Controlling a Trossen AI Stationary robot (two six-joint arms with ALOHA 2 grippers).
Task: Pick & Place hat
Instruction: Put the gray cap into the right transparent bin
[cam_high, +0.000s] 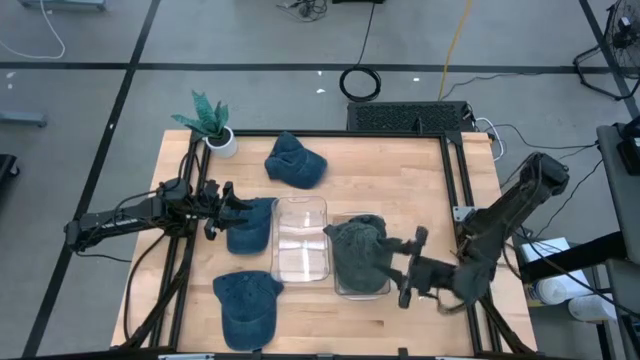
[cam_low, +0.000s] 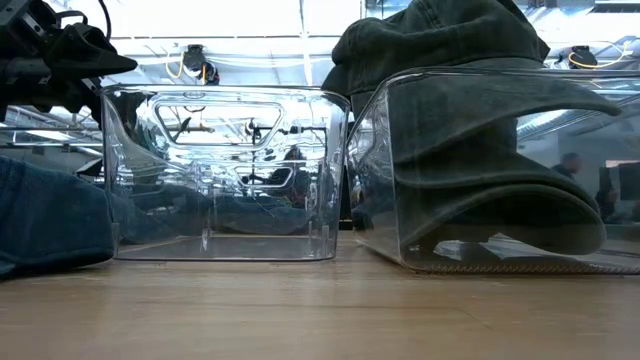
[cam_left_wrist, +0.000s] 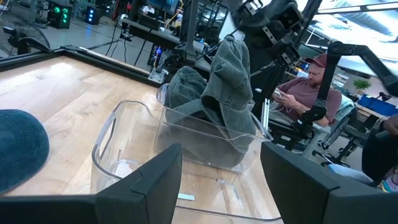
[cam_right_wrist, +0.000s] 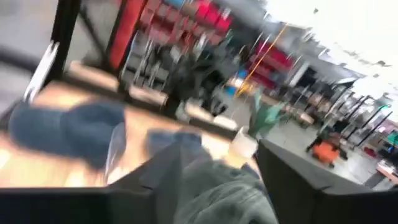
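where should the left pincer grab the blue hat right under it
Take the blue hat by its rounded crown, coming straight down from above. It lies flat on the table, hard against the empty clear bin, so a side approach looks blocked there. The left pincer already sits over the crown's left edge, jaws open; pinching a fold of soft cloth should hold.

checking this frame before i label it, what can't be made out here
- Right wrist view: motion blur smears everything, so whether the right claw touches the grey hat cannot be told.
- Low view: the blue hat beside the empty bin is cut off by the picture's edge.
- Left wrist view: the left claw fingers hide the near rim of the empty bin.
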